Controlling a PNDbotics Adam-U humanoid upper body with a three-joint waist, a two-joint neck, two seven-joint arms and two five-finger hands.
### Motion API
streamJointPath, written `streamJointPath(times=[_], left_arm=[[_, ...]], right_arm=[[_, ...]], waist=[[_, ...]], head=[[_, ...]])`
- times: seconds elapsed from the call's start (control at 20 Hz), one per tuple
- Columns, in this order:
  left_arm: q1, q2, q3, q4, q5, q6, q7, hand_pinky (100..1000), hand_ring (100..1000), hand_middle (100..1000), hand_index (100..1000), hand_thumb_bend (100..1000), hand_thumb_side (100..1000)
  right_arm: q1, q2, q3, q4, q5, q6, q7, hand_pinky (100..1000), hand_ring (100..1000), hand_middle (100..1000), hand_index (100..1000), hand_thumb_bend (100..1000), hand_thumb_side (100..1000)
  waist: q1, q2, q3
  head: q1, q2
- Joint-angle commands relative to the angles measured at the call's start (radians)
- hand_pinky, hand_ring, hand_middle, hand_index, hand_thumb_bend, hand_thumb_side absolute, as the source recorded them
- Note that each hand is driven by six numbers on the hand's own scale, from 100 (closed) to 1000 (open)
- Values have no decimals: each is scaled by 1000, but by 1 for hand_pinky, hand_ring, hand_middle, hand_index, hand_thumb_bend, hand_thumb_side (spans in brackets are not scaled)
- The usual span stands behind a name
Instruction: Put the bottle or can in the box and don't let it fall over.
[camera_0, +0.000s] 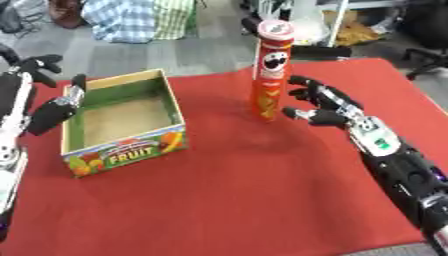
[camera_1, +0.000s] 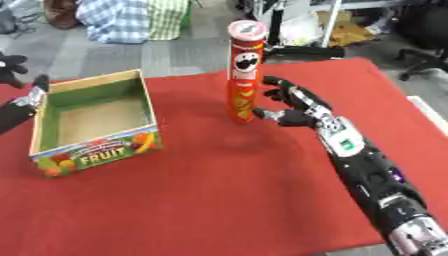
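Your right robot hand (camera_0: 325, 106) is spread open above the red tabletop (camera_0: 262, 190), fingers fanned toward the can (camera_0: 270, 70) and thumb low near its base, sitting just beside it on its right with a sliver of cloth showing between them, so you're not holding it. That arm runs up from the lower right corner, black casing with silver joints. The can stands upright, a tall slim cylinder with a glossy red printed wrap and a pale round lid on top. To its left, well apart, sits the box (camera_0: 124, 150), a shallow open cardboard tray with a brown floor, green inner walls and a fruit print along its front face. Your left robot hand (camera_0: 63, 105) is at the box's left wall, dark fingers relaxed and uncurled above the rim. The tabletop is covered in a soft matte red cloth, lightly creased.
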Motion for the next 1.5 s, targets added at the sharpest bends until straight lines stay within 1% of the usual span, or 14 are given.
streamJointPath(times=[0.05, 0.3, 0.55, 0.85, 1.1, 1.5], left_arm=[[-32, 27, 8, -2, 6, 6, 14, 763, 595, 663, 846, 277, 725], [-44, 31, 3, 11, -4, 4, 14, 768, 607, 692, 860, 279, 729], [-50, 35, 2, 9, -13, 4, 13, 777, 637, 729, 872, 287, 750], [-53, 36, 4, 11, -21, 11, 1, 782, 644, 733, 870, 276, 760], [-58, 38, 8, 15, -11, 2, -20, 785, 647, 735, 878, 261, 759], [-59, 40, 16, 9, 7, -4, -22, 787, 646, 728, 883, 248, 755]], right_arm=[[-31, -39, -12, 11, 27, -9, -5, 943, 900, 957, 980, 497, 345], [-44, -46, -17, 30, 65, -17, -19, 943, 900, 957, 982, 494, 338], [-55, -49, -19, 39, 78, -16, -30, 941, 898, 954, 982, 476, 312], [-63, -49, -19, 49, 99, -16, -44, 942, 898, 954, 984, 474, 312], [-67, -52, -20, 43, 130, -19, -59, 942, 898, 954, 984, 480, 315], [-74, -50, -21, 29, 127, -2, -65, 943, 898, 953, 983, 478, 339]], waist=[[7, 7, 6], [8, 19, 17], [7, 25, 24], [5, 28, 36], [4, 30, 44], [6, 37, 56]], head=[[-14, -20], [-33, -32], [-46, -34], [-61, -39], [-71, -39], [-85, -40]])
